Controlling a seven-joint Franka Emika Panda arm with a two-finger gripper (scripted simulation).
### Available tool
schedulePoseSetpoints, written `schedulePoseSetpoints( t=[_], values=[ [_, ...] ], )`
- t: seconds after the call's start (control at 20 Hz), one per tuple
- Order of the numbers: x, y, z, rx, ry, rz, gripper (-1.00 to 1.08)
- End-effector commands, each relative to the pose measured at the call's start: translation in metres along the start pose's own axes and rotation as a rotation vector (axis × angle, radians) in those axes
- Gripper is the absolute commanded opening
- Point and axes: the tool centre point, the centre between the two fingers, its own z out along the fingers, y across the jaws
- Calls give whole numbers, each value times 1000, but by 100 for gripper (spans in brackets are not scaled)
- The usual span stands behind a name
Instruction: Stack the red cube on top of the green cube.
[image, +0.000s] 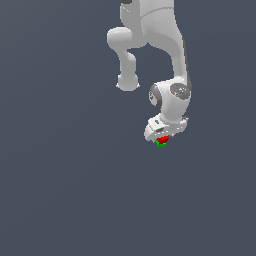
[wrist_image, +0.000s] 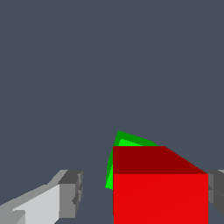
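Where the white gripper (image: 163, 135) is lowered, the red cube (wrist_image: 159, 186) is seen above the green cube (wrist_image: 117, 158), largely covering it; fingers (wrist_image: 70, 193) are spread, one clear of the cube.

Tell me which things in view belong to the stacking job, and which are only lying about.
Belong to the job: red cube, green cube beneath it, gripper.
Lying about: nothing else shows, only the plain grey floor.
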Motion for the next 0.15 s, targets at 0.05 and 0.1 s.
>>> schedulePoseSetpoints(
  t=[0.05, 0.1],
  values=[
    [0, 0, 0, 0, 0, 0, 100],
    [0, 0, 0, 0, 0, 0, 100]
  ],
)
